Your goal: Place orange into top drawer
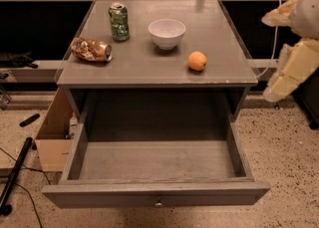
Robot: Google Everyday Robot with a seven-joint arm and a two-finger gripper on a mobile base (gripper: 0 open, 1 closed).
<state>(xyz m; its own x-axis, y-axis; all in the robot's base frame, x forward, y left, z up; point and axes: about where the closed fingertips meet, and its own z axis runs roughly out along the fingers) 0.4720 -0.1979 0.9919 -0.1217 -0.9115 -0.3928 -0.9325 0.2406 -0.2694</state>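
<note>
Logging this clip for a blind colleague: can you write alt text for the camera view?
The orange sits on the grey cabinet top, right of a white bowl, above the top drawer, which is pulled open. A green can stands and another can lies to the left; the gripper hangs beyond the cabinet's right side, apart from the orange.

Robot arm [305, 8] at the far right edge of the view, only partly in frame: a pale rounded upper segment, with cream-coloured blocky links below it that slant downward and to the left. The gripper [279, 85] is the lowest visible part of this chain. It hangs free at about mid-height of the view and points downward.
</note>
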